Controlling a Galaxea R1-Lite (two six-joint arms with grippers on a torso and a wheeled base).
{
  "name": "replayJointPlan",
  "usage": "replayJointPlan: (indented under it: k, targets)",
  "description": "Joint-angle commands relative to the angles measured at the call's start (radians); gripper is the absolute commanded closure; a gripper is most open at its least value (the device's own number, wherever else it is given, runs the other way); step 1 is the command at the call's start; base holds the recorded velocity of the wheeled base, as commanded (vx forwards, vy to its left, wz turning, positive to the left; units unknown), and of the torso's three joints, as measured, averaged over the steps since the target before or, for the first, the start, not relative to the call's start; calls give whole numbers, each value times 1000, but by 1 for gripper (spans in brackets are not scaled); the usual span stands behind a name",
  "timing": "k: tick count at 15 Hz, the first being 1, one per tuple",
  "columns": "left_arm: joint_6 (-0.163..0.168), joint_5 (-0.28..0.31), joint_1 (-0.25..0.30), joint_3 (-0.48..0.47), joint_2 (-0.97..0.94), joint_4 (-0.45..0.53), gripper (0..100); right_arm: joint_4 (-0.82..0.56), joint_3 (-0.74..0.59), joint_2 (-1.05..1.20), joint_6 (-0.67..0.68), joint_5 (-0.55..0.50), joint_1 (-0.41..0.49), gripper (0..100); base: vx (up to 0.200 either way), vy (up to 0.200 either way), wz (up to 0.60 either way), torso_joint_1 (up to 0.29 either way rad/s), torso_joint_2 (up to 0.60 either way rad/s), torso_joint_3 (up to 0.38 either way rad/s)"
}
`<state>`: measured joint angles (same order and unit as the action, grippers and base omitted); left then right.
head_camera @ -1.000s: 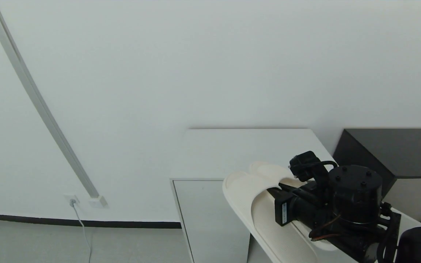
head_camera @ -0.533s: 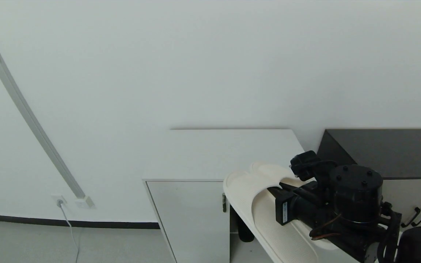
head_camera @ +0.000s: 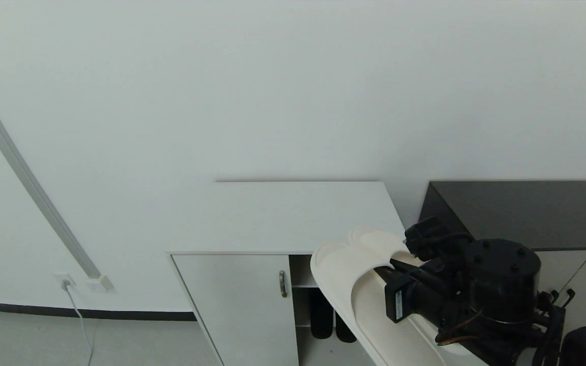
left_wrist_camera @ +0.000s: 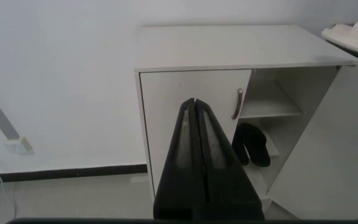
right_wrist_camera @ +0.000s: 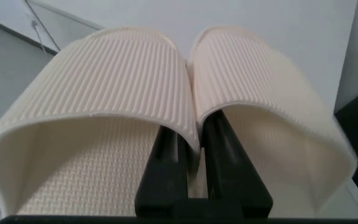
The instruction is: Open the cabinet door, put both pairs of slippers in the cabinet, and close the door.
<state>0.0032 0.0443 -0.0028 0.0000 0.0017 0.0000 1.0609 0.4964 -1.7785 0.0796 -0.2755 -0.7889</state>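
A white cabinet (head_camera: 293, 213) stands against the wall, its left door (head_camera: 232, 305) closed and its right half open. A black pair of slippers (head_camera: 328, 320) stands inside on the lower shelf. My right gripper (head_camera: 382, 267) is shut on a cream pair of slippers (head_camera: 344, 269), held up in front of the cabinet's open right side. In the right wrist view its fingers (right_wrist_camera: 166, 149) pinch the inner straps of the cream pair (right_wrist_camera: 135, 81) together. My left gripper (left_wrist_camera: 194, 102) is shut on nothing, facing the cabinet (left_wrist_camera: 229, 46) from some distance; the black pair (left_wrist_camera: 253, 144) is beyond it.
The cabinet's open right door (left_wrist_camera: 328, 143) swings out toward me. A dark-topped cabinet (head_camera: 517, 213) adjoins on the right. A wall socket with a cable (head_camera: 64, 281) and a slanted conduit (head_camera: 28, 178) are on the left wall. Grey floor lies before the cabinet.
I have moved to the right, so the cabinet slid left in the picture and its open inside with the black pair came into view. The right gripper still holds the cream pair.
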Motion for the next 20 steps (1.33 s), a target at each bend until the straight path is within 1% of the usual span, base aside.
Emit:
replayJointPlan:
  k: [1,5,11,20]
  targets:
    - [0,0,3,0,0,0,100,1,-9,1,-1,-1,2,100,0,0,0,0,0,0]
    - [0,0,1,0,0,0,100,1,-12,2,-1,-1,-4,100,0,0,0,0,0,0]
    - [0,0,3,0,0,2,100,28,-38,1,0,-1,-38,100,0,0,0,0,0,0]
    - [-2,0,3,0,0,0,100,65,-78,-1,-1,-2,-79,100,0,0,0,-146,329,178]
